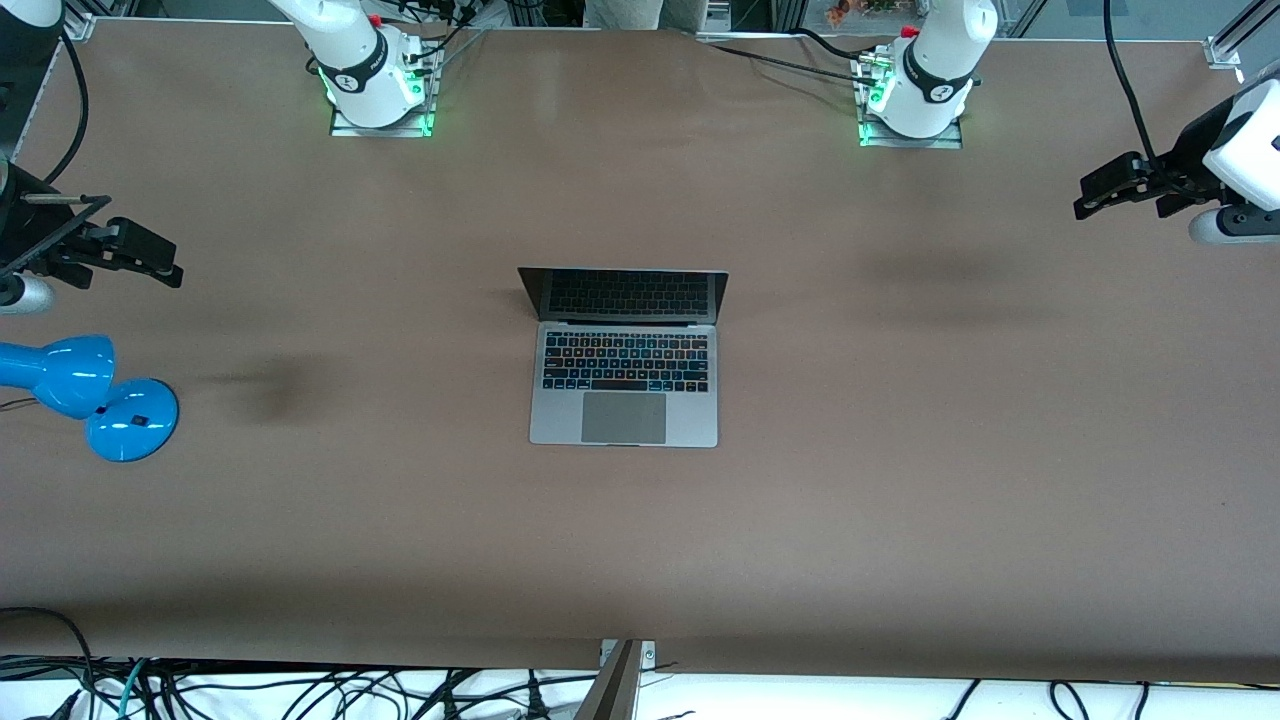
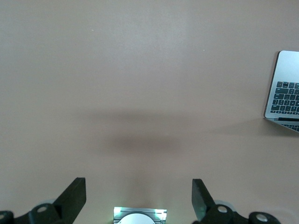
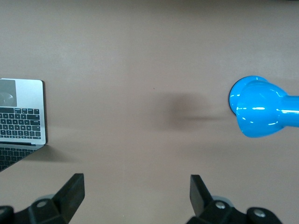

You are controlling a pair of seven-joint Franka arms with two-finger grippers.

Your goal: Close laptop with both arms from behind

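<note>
Front view: the laptop [image 1: 625, 372] sits open at the middle of the brown table [image 1: 900, 480], its lid raised at the twelve o'clock edge toward the robot bases and its trackpad at six o'clock, toward the camera. The dark screen mirrors the keyboard.

The right gripper [image 1: 150, 260] hangs over the table at about nine o'clock from the laptop, well apart from it, at the right arm's end. Just below it in this view, around eight o'clock from the laptop, stands a blue desk lamp [image 1: 90, 395] — round base on the table, shade beside it.

The left gripper [image 1: 1100, 195] hangs at roughly two o'clock from the laptop, over the left arm's end of the table, also well apart from it.

In the left wrist view the left gripper's [image 2: 138, 198] fingers [image 2: 72, 198] stand wide apart with bare table between them, and a corner of the laptop [image 2: 284, 86] shows at the frame's edge. The right wrist view shows the same for the right gripper [image 3: 138, 196] — fingers [image 3: 70, 193] spread, nothing held — with the laptop [image 3: 22, 116] and the lamp [image 3: 259, 107] both in sight.
</note>
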